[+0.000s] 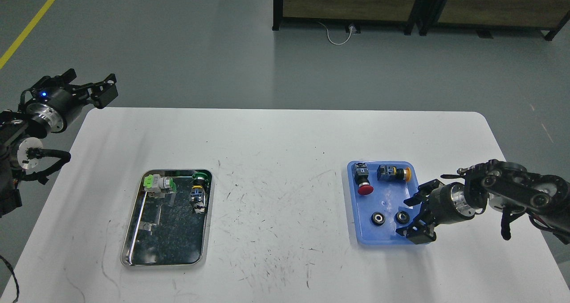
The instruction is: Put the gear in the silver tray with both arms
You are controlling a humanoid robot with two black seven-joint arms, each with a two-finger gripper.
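Two small black gears lie in the blue plastic tray (pixel 384 238) on the right: one (pixel 378 219) with a pale hub, one (pixel 403 217) beside it to the right. My right gripper (pixel 413 216) is open and empty, its fingers on either side of the right-hand gear at the tray's right edge. The silver tray (pixel 168 262) lies at the left of the table and holds a green and white switch (pixel 160 184) and a green-capped button (pixel 199 191). My left gripper (pixel 95 89) is open and empty, above the table's far left corner.
The blue tray also holds a red push button (pixel 363 181) and a yellow-capped button (pixel 393 173). The white table (pixel 280 160) is scuffed in the middle. Dark shelving (pixel 414 4) stands on the floor beyond the table.
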